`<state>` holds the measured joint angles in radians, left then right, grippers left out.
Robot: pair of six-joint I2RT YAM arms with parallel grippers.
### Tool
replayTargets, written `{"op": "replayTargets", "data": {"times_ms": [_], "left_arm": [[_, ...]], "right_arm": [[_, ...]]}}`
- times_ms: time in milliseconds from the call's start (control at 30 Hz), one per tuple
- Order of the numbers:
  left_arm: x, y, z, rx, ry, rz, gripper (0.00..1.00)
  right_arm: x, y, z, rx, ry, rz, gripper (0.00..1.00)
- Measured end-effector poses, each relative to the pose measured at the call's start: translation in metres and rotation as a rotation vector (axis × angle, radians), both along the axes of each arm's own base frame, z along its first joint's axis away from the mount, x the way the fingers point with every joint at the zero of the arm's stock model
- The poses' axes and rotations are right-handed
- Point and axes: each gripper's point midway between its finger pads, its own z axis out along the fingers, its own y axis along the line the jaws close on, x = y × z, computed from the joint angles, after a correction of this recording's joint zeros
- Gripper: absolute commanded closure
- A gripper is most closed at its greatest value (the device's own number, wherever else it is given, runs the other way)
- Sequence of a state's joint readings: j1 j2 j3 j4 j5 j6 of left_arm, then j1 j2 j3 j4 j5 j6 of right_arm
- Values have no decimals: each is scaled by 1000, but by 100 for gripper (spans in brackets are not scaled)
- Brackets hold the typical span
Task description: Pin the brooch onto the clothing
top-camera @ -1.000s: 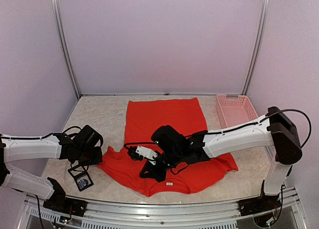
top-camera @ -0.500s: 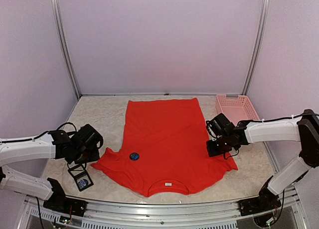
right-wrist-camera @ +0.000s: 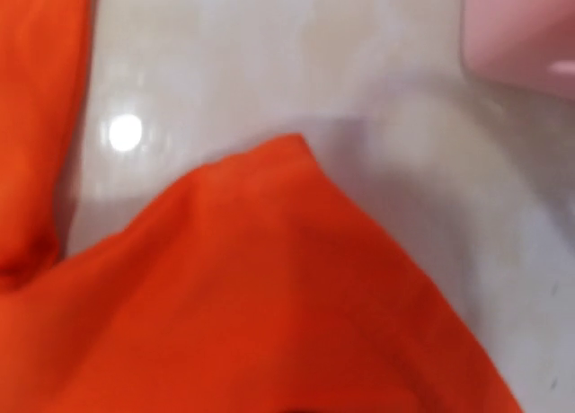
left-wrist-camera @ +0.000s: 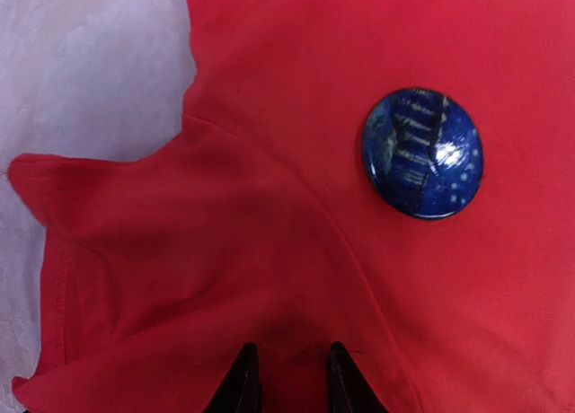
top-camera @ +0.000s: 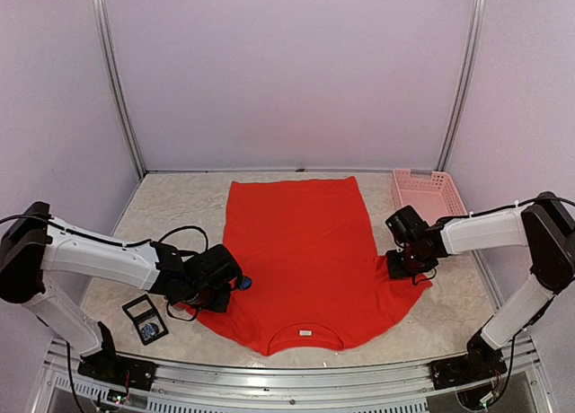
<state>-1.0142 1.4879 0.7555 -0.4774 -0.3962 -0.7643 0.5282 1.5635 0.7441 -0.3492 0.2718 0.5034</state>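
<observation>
The clothing [top-camera: 301,242], a bright red T-shirt, lies spread flat on the table with its neckline toward the arms. The brooch [top-camera: 244,283], a round glossy dark-blue disc, rests on the shirt's left shoulder. In the left wrist view the brooch [left-wrist-camera: 422,153] sits ahead and right of my left gripper [left-wrist-camera: 289,379]. That gripper's two dark tips stand a narrow gap apart, on the bunched left sleeve [left-wrist-camera: 180,278]. My right gripper [top-camera: 402,268] is low over the right sleeve [right-wrist-camera: 225,323]. Its fingers are hidden in its own view.
A pink slatted basket [top-camera: 427,193] stands at the back right, just beyond the right arm. A small black square case [top-camera: 145,324] with something round inside lies on the marble table [top-camera: 171,206] near the front left. Metal frame posts rise at both back corners.
My left arm has swung right from the table's left side onto the shirt's left sleeve, which is now bunched. The right gripper moved far right from the shirt's middle to the right sleeve.
</observation>
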Motion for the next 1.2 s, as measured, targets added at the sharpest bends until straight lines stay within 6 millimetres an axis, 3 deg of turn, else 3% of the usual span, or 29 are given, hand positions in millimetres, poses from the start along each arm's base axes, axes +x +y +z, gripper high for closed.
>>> {"op": "replayTargets", "data": {"times_ms": [67,200,400,533,633,700,767,933,1033,1200], "left_arm": [[-3,-2,-25,73,60,-25,79],[4,-14,-27,67,47,-29,78],[-10,-9,-21,43,81,-42,65],[-4,-22,11,-1,40,-68,52],[12,-34,50,-86,-58,-43,39],[17,-26,63,-125,-101,16,35],[18,-12,65,-136,-116,86,29],[2,32,56,-124,-98,315,27],[-23,46,45,-113,-47,429,27],[-68,69,23,2,59,554,18]], "right_arm": [[5,-1,0,-12,-6,-4,100],[6,-4,1,-40,-1,-1,100],[2,-5,9,-56,37,33,100],[8,15,42,16,-1,84,82],[21,38,89,105,-82,140,56],[29,55,126,181,-149,180,36],[36,69,155,242,-197,218,23],[56,102,212,313,-298,374,15],[64,114,220,320,-317,431,15],[50,124,205,357,-228,500,16]]}}
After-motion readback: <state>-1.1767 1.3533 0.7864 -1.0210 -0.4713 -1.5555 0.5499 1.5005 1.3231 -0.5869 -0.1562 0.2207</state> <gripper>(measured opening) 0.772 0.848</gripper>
